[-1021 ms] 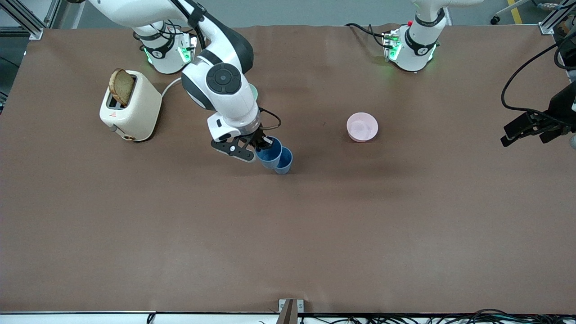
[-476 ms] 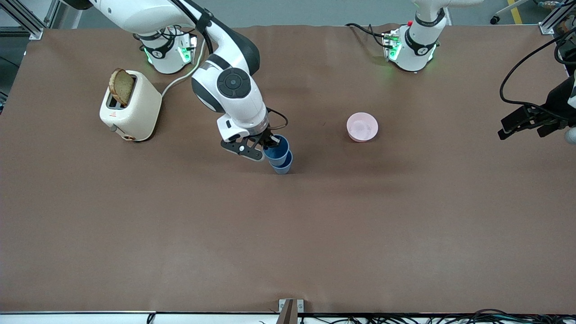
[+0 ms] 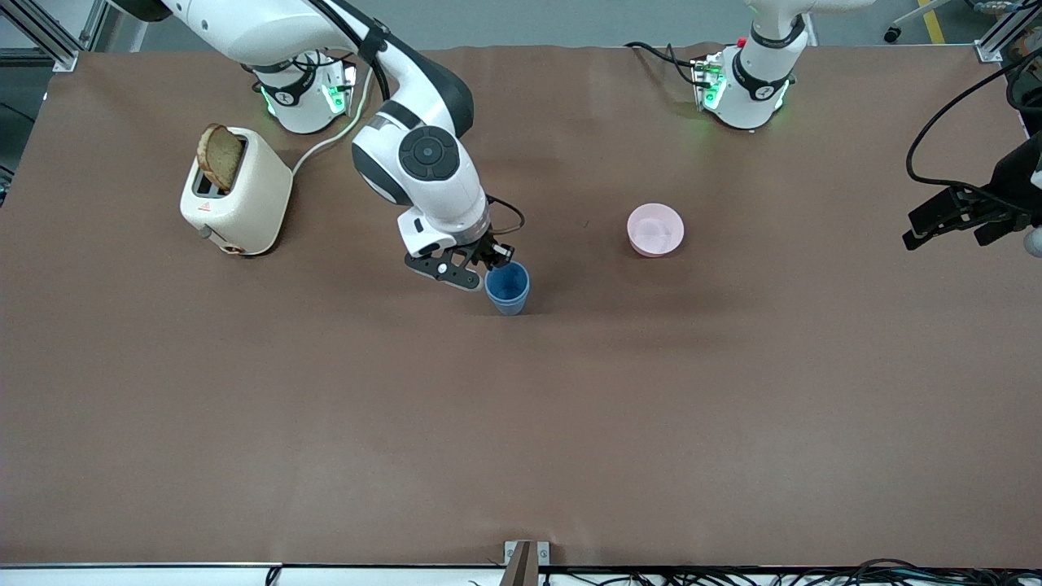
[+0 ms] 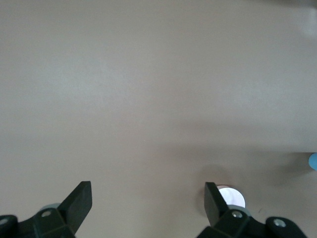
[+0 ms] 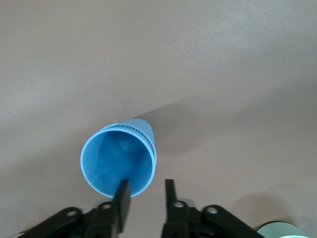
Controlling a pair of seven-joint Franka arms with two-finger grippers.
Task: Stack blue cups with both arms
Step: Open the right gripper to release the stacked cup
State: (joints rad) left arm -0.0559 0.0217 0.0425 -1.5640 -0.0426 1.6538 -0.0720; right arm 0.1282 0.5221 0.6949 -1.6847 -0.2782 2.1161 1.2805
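Two white jointed arms work over the brown table [image 3: 570,423]. A cream toaster [image 3: 236,191] holding a brown bread slice [image 3: 220,156] stands toward the right arm's end. The round pale pink bowl [image 3: 655,229] sits near mid-table. The nested matte blue tapered cups [image 3: 507,288] stand upright beside it. The right pincer [image 5: 147,194] straddles their rim, slightly parted. The left pincer [image 4: 147,198], fingers spread wide, waits over bare table.

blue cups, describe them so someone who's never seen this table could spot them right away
Start at the white toaster holding a slice of bread at the right arm's end of the brown table. Toward the middle, the right gripper sits at the rim of the blue cups, nested as one. They are taller, narrower and darker than the pink bowl.
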